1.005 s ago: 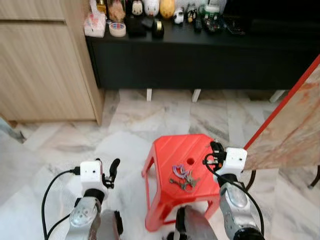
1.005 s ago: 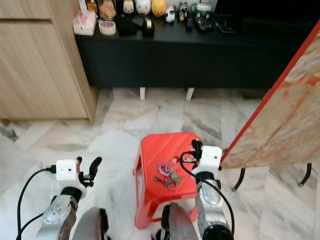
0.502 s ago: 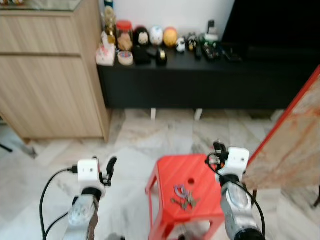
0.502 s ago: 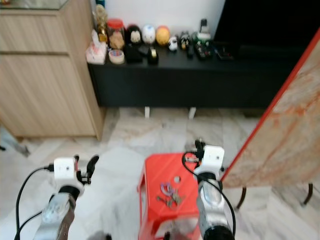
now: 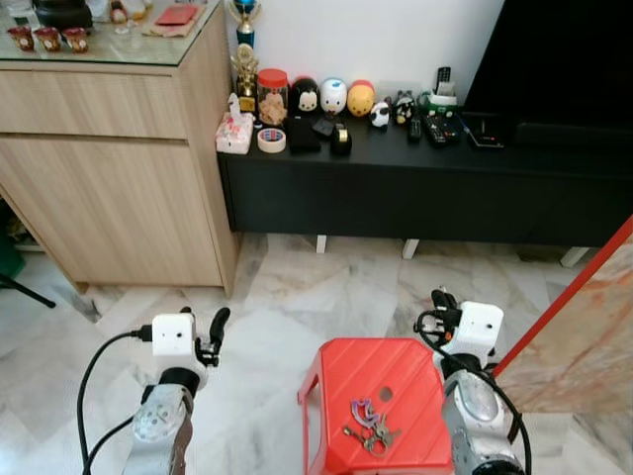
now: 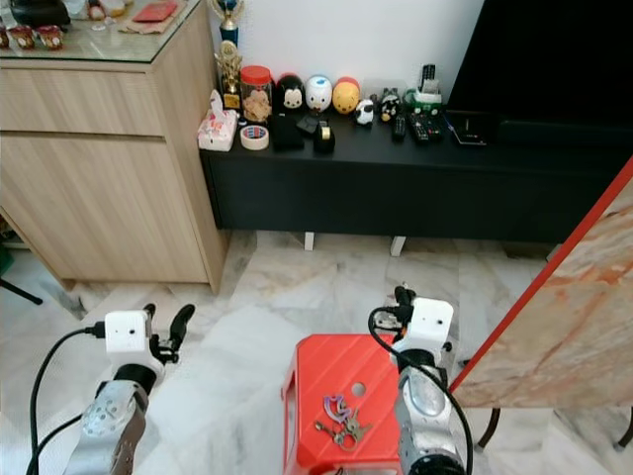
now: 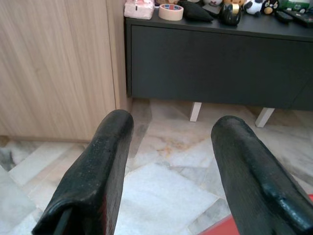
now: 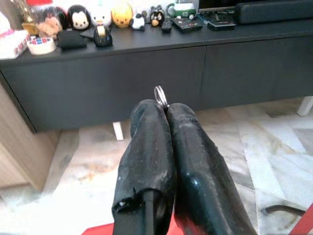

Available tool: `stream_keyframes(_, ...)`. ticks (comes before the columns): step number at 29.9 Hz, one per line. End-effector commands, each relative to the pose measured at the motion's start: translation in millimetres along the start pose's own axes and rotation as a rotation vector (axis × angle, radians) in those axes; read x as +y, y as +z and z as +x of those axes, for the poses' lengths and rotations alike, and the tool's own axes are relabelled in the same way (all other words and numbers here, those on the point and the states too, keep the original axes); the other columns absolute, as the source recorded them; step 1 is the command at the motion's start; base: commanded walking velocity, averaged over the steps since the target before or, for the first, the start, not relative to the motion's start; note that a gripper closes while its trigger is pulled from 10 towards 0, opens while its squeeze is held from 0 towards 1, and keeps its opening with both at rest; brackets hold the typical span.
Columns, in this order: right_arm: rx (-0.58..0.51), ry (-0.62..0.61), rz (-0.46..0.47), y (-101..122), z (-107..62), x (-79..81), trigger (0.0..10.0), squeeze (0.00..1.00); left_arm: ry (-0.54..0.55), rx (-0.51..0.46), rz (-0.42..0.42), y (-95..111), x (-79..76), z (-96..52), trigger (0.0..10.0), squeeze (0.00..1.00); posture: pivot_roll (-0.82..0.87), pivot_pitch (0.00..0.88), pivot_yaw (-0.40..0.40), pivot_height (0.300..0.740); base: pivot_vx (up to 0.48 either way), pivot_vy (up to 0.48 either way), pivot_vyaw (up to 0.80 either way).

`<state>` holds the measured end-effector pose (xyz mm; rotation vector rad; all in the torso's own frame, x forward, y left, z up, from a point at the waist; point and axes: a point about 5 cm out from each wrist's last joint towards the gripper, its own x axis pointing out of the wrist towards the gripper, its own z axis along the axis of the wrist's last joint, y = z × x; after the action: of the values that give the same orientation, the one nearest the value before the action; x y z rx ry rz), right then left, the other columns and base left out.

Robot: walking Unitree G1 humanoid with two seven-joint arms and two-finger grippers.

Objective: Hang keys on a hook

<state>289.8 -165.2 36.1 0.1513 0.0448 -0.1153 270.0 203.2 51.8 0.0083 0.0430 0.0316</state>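
A: Where are the keys (image 5: pixel 368 427)?
B: On the stool (image 5: pixel 384 376), just below and inboard of our right gripper (image 5: pixel 441 300), which pinches a small ring (image 8: pixel 160 94). Left gripper (image 5: pixel 220 321) gapes empty, farther off.

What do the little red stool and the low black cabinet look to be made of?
The stool looks like moulded plastic: glossy, uniform red, with ribbed lines and a round hole in the seat. The cabinet looks like painted or laminated board, matt black with flat fronts; which one, I cannot tell.
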Motion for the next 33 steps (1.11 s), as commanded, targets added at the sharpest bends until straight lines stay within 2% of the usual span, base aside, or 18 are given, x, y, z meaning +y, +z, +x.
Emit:
stream_keyframes(1,-0.028,-0.027,0.019,3,-1.2,-4.9,10.0,0.00,0.003,0.017,-0.007,-7,-1.8,-5.0,10.0,0.00,0.05,0.000,-0.104,0.740,0.000,0.000,0.00)
stream_keyframes(6,-0.015,-0.079,0.043,0,-3.1,-8.9,10.0,0.00,0.009,0.028,-0.014,-11,-3.2,-9.6,10.0,0.00,0.05,0.000,-0.104,0.740,0.000,0.000,0.00)
stream_keyframes(8,0.009,-0.110,0.092,-3,-4.4,-10.2,10.0,0.00,0.005,0.035,-0.017,-13,-4.8,-10.3,10.0,0.00,0.05,0.000,-0.103,0.740,0.000,0.000,0.00)
stream_keyframes(18,0.060,-0.067,0.051,-12,-7.0,-7.2,10.0,0.00,-0.018,0.046,-0.023,-17,-13.4,-9.0,10.0,0.00,0.05,0.000,-0.100,0.740,0.000,0.000,0.00)
stream_keyframes(33,0.053,-0.043,0.043,-9,-3.1,-3.0,10.0,0.00,-0.039,0.046,-0.027,-17,-18.2,-5.8,10.0,0.00,0.04,0.000,-0.088,0.740,-0.032,0.000,0.00)
